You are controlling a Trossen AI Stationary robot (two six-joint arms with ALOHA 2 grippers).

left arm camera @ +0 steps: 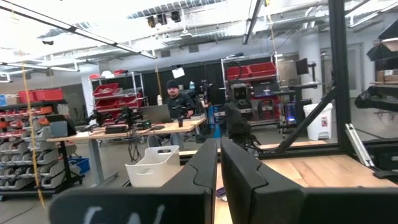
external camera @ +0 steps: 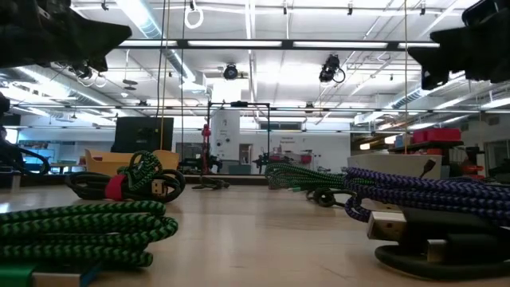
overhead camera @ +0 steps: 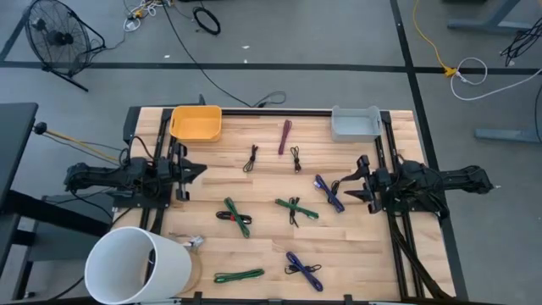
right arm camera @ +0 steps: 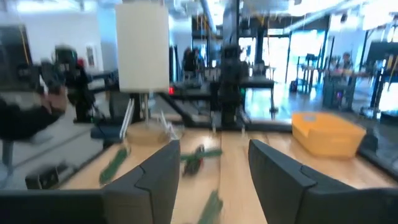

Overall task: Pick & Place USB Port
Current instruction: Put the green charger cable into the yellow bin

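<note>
Several bundled cables lie flat on the wooden table. In the high view they are green bundles (overhead camera: pixel 238 217) (overhead camera: pixel 296 207) (overhead camera: pixel 239 275), blue ones (overhead camera: pixel 329 193) (overhead camera: pixel 303 269), black ones (overhead camera: pixel 252 158) (overhead camera: pixel 295 158) and a maroon one (overhead camera: pixel 285 136). My left gripper (overhead camera: pixel 193 172) (left arm camera: pixel 219 165) hovers at the table's left side, shut, holding nothing. My right gripper (overhead camera: pixel 354 184) (right arm camera: pixel 214 168) hovers at the right side, open and empty, just right of the nearest blue bundle. In the low view a green bundle (external camera: pixel 80 231) and a blue one (external camera: pixel 430 195) lie close to the camera.
An orange bin (overhead camera: pixel 196 123) sits at the far left and a grey bin (overhead camera: pixel 355 123) at the far right. A white cylinder (overhead camera: pixel 135 264) stands at the near left corner. Bare wood shows between the bundles. A person sits at a desk in the room beyond (left arm camera: pixel 177 99).
</note>
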